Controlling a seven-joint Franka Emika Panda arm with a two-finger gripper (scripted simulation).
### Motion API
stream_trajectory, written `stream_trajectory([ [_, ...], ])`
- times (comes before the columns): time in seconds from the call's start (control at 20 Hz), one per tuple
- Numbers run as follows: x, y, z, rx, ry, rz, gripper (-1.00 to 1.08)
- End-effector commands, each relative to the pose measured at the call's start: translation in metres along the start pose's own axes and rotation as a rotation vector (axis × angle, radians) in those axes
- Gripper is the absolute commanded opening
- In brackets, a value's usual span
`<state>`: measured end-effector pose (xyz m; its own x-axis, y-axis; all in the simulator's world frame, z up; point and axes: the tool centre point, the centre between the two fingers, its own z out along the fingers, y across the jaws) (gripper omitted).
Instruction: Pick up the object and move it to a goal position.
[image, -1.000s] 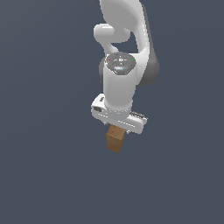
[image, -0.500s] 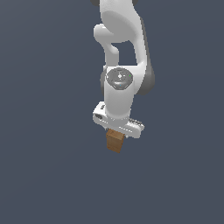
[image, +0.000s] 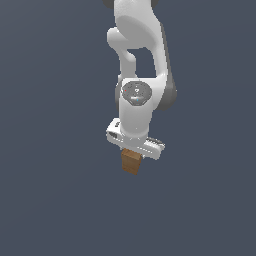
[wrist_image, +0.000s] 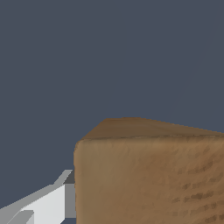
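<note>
The object, a small brown wood-textured block (image: 131, 162), stands just under the white gripper (image: 134, 151) in the exterior view, on the flat grey ground. The gripper is shut on the block; its fingers are mostly hidden behind the hand and the block. In the wrist view the block (wrist_image: 153, 175) fills the near field, with one white and grey finger (wrist_image: 52, 201) against its side. The other finger is out of that view.
The white arm (image: 140, 75) rises from the gripper to the top of the exterior view. Around it is a plain dark grey-blue surface (image: 50, 200) with no other objects showing.
The arm has lowered. The gripper has come down over the block.
</note>
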<state>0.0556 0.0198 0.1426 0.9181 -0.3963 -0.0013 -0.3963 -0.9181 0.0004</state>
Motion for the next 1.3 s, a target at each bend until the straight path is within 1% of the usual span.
stream_trajectory([
  [0.0, 0.001, 0.000, 0.000, 0.000, 0.001, 0.000, -1.00],
  [0.35, 0.001, 0.001, -0.002, 0.001, 0.002, -0.001, -1.00],
  [0.6, 0.014, 0.012, -0.025, 0.013, 0.029, -0.008, -1.00],
  [0.85, 0.038, 0.034, -0.072, 0.037, 0.083, -0.022, -1.00],
  [1.25, 0.085, 0.085, -0.179, 0.094, 0.203, -0.055, -1.00],
])
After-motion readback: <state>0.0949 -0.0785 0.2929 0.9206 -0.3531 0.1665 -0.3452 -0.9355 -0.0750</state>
